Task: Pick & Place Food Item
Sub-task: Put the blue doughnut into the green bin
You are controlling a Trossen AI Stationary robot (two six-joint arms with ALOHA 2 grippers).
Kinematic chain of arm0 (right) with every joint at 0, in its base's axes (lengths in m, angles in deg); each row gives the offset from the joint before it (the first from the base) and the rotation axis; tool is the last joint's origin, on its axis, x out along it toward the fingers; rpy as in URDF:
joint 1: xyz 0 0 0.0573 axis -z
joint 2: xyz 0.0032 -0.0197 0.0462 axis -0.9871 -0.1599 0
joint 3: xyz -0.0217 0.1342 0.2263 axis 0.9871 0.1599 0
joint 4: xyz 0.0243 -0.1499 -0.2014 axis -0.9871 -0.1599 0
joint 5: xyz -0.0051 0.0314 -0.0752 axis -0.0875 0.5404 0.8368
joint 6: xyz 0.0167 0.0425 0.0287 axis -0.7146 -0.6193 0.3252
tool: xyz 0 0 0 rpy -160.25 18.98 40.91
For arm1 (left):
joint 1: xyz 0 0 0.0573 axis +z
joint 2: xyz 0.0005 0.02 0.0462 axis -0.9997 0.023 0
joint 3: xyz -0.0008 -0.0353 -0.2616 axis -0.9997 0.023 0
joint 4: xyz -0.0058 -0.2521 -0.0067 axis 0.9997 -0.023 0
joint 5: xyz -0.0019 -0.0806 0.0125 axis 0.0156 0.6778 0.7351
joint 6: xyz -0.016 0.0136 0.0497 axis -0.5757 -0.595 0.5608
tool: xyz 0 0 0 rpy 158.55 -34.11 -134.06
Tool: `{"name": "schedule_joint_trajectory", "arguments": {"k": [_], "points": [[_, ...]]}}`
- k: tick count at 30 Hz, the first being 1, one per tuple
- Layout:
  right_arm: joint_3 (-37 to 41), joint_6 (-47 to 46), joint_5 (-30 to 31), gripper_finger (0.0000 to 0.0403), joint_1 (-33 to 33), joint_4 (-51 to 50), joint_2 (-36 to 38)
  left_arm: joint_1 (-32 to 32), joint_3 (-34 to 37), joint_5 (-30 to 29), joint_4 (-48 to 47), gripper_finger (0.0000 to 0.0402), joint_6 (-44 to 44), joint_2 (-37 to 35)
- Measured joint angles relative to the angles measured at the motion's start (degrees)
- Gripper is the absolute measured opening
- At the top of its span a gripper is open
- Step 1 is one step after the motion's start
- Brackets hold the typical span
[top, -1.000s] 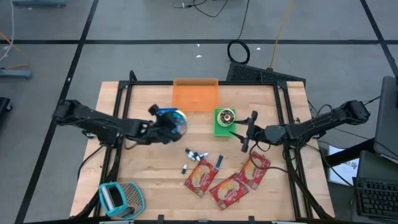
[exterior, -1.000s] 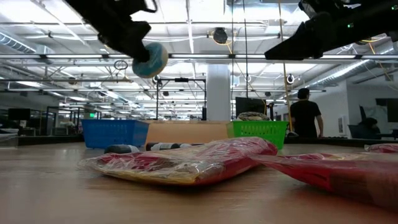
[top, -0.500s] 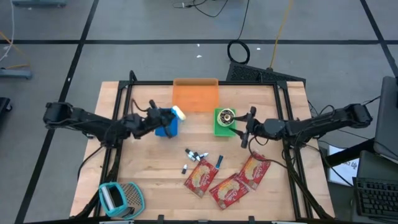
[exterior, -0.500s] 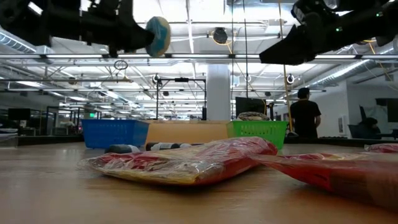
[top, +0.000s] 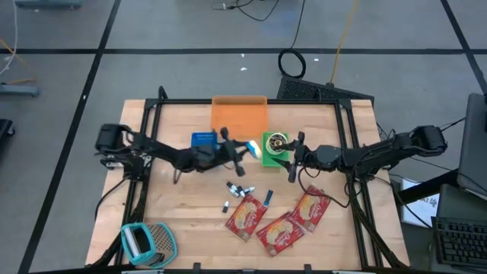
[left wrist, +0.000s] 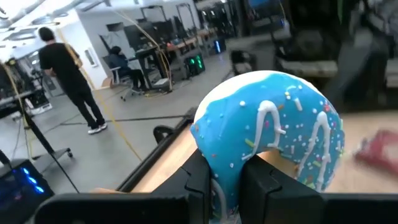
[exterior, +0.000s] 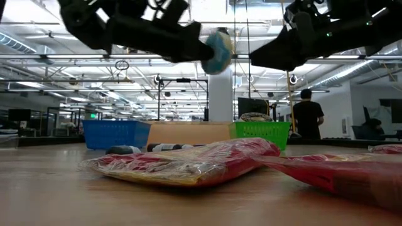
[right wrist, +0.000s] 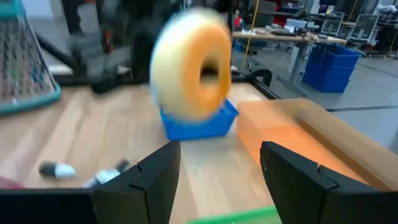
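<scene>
Wooden tabletop [top: 175,198] carries, nearest the low camera, several red snack packets [exterior: 188,164] lying flat, w/ small dark items just behind them; further back stand the blue basket [top: 204,139], the orange tray [top: 239,116] and the green basket [top: 268,157], the last already holding a round food item. Beyond the table, an open lab w/ a person standing by desks. Task item: a blue-iced donut [left wrist: 273,134] w/ white stripes and sprinkles, carried in the air above mid-table, between blue and green baskets and just short of the green one. Left gripper [top: 242,148] pinches the donut across its ring, fingers nearly together, pads pressed into the underside, per left wrist view. Right gripper [top: 290,161] hangs close by on the far side of the green basket, jaws about half open, holding nothing; its wrist view looks straight at the donut's plain face. Risks, as judged: (1) the two grippers are close, so either arm advancing could cause a clash; (2) the grip bites only a thin part of a soft ring, so a quick swing may twist it loose or tear it; (3) release too early would drop it short of the basket, approx. onto the rim or bare table.
</scene>
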Motion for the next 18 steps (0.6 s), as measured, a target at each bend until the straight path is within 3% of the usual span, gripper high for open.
{"name": "schedule_joint_trajectory", "arguments": {"k": [7,13,18], "points": [[0.0,-2.7,0.2,0.025,0.1,3.0,-5.0,-0.2,-7.4,-1.6,-6.9,0.0049,3.9,5.6],[0.0,-9.0,0.4,0.0305,0.3,8.1,-6.8,-0.2,-8.3,-4.0,-9.6,0.0049,4.2,5.5],[0.0,-13.0,0.5,0.0314,0.9,13.6,-8.6,-0.1,-8.3,-4.1,-11.0,0.0049,3.9,5.5]]}}
